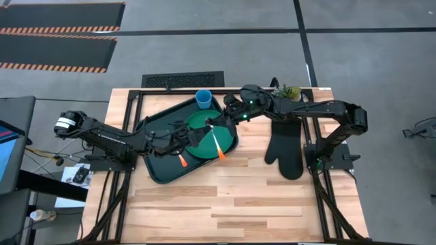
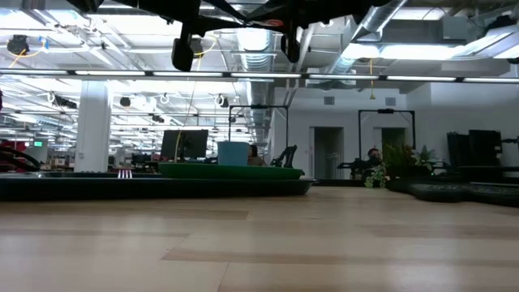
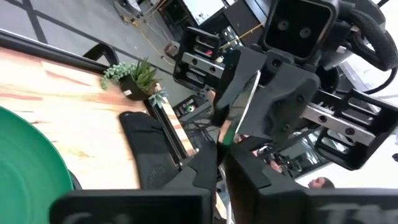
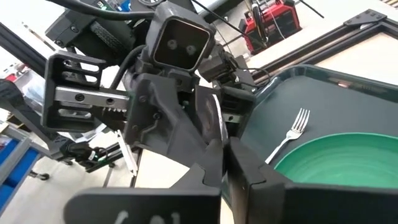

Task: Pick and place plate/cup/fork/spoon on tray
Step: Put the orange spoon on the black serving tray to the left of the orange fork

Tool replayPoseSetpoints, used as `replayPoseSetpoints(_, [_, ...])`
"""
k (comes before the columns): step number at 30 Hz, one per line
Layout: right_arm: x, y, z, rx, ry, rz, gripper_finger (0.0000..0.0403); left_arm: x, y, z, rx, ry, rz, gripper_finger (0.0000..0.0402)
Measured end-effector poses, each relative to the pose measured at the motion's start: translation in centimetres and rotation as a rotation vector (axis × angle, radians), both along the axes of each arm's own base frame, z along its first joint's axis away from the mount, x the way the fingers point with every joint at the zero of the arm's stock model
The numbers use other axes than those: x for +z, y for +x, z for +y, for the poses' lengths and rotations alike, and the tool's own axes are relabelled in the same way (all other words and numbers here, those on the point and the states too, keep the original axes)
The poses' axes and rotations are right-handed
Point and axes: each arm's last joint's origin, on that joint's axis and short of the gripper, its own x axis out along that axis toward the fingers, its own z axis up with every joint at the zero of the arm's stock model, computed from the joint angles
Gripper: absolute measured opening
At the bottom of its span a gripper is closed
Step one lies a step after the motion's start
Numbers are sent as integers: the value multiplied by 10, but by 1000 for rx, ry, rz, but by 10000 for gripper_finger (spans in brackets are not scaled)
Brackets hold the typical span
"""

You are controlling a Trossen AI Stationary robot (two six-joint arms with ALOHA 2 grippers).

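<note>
Round green plate (image 1: 204,133), dark rimmed tray (image 1: 158,167)

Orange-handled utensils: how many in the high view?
2. One utensil is held in the air above the plate. The other utensil lies on the tray left of the plate, its working end hidden.

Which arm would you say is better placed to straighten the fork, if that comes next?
Left, probably: the fork lies on the tray on the left arm's side of the plate, close below the left gripper, while the right gripper holds the spoon above the plate.
</note>
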Motion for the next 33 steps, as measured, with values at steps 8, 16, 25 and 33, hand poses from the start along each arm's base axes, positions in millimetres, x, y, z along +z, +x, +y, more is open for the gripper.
replayPoseSetpoints(8, [-2,-1,-5,-2,-59,5,94,-5,-1,2,44,-44,29,1])
replayPoseSetpoints(16, [5,-28,-37,-50,-25,80,186,-16,-17,3,69,-174,165,0])
replayPoseSetpoints(25, [27,-81,-44,-131,-144,187,218,-17,-82,-15,121,-317,384,0])
replayPoseSetpoints(33, [44,-117,-38,-191,-221,225,212,-34,-122,-23,235,-392,501,0])
